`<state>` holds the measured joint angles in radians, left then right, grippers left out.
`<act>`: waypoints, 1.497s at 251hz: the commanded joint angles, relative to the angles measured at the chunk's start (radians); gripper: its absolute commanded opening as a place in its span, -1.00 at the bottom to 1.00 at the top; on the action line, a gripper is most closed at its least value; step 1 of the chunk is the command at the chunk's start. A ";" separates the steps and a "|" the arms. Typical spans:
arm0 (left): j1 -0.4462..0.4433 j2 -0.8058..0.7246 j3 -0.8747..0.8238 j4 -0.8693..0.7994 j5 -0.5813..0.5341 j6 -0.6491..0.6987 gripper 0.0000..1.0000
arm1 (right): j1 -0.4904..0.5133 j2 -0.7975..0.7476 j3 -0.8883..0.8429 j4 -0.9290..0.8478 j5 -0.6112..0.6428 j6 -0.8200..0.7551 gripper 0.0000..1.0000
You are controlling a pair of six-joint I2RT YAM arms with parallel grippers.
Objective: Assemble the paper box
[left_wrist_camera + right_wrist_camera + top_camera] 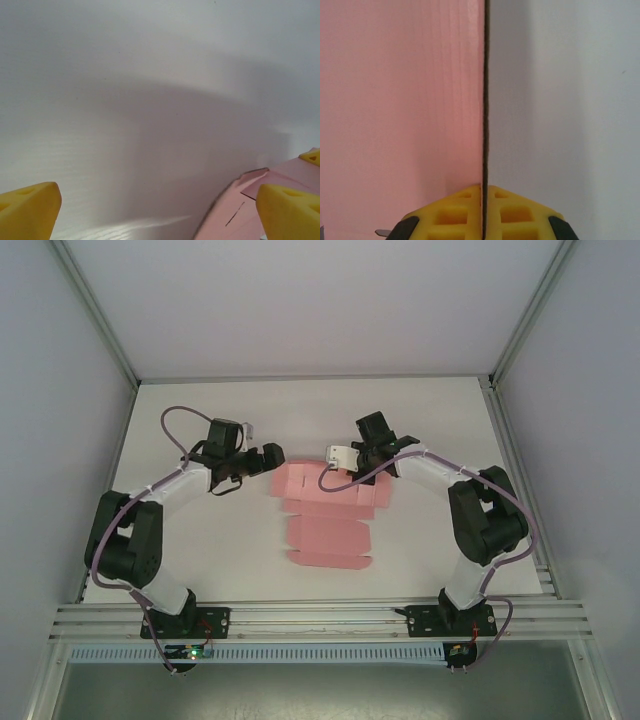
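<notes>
The paper box (325,525) is a flat pink die-cut sheet with flaps, lying in the middle of the white table. My right gripper (360,464) stands at the sheet's far right part. In the right wrist view its yellow fingers (452,215) are shut on a thin pink flap (400,100) seen edge-on between them, at my right gripper (483,200). My left gripper (270,456) hovers at the sheet's far left corner. In the left wrist view my left gripper (160,215) is open wide with nothing between its yellow fingertips (30,207), and the pink card (240,215) lies by the right one.
The white table (450,440) has bare room on both sides of the sheet and behind it. Grey walls enclose the left, right and back. An aluminium rail (320,618) carrying both arm bases runs along the near edge.
</notes>
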<state>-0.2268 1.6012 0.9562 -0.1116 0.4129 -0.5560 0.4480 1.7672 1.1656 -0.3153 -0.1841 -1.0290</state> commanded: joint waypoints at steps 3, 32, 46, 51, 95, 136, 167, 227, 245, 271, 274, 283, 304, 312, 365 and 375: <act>0.001 0.029 0.010 0.064 0.061 0.053 1.00 | 0.016 -0.045 -0.022 0.036 -0.024 -0.015 -1.00; -0.013 0.059 0.004 0.102 0.148 0.105 1.00 | 0.031 -0.053 -0.027 0.019 -0.011 -0.014 -1.00; -0.029 0.067 -0.002 0.118 0.155 0.120 1.00 | 0.038 -0.052 -0.025 0.016 -0.008 -0.009 -1.00; -0.034 0.071 -0.002 0.120 0.155 0.127 1.00 | 0.040 -0.052 -0.026 0.016 -0.010 -0.008 -1.00; -0.066 0.095 -0.002 0.144 0.183 0.154 1.00 | 0.061 -0.063 -0.035 0.032 -0.002 0.015 -1.00; -0.116 0.114 0.015 0.140 0.095 0.152 1.00 | 0.101 -0.090 -0.073 0.084 0.018 0.032 -1.00; -0.141 0.133 0.035 0.148 0.028 0.111 1.00 | 0.166 -0.109 -0.130 0.164 0.121 0.029 -1.00; -0.154 0.088 0.004 0.108 -0.054 0.077 1.00 | 0.214 -0.195 -0.261 0.406 0.339 0.103 -1.00; -0.154 0.028 -0.043 0.099 -0.060 0.075 1.00 | 0.203 -0.242 -0.296 0.459 0.390 0.124 -1.00; -0.146 -0.097 -0.117 0.086 -0.065 0.066 1.00 | 0.186 -0.318 -0.376 0.568 0.451 0.120 -1.00; -0.146 -0.112 -0.125 0.084 -0.065 0.065 1.00 | 0.185 -0.328 -0.387 0.580 0.453 0.115 -1.00; -0.143 -0.159 -0.146 0.078 -0.064 0.064 1.00 | 0.180 -0.358 -0.422 0.615 0.452 0.102 -1.00; -0.134 -0.271 -0.208 0.075 -0.067 0.044 1.00 | 0.169 -0.423 -0.497 0.677 0.406 0.086 -1.00; -0.131 -0.312 -0.230 0.073 -0.071 0.035 1.00 | 0.164 -0.443 -0.512 0.670 0.378 0.088 -1.00; -0.104 -0.516 -0.312 -0.069 -0.311 0.004 1.00 | 0.128 -0.502 -0.551 0.616 0.310 0.140 -1.00; -0.093 -0.512 -0.314 -0.091 -0.336 0.010 1.00 | 0.122 -0.507 -0.554 0.623 0.305 0.155 -1.00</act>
<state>-0.3511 1.1149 0.6617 -0.0910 0.2443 -0.5301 0.5892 1.2881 0.6327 0.2783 0.1650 -0.9237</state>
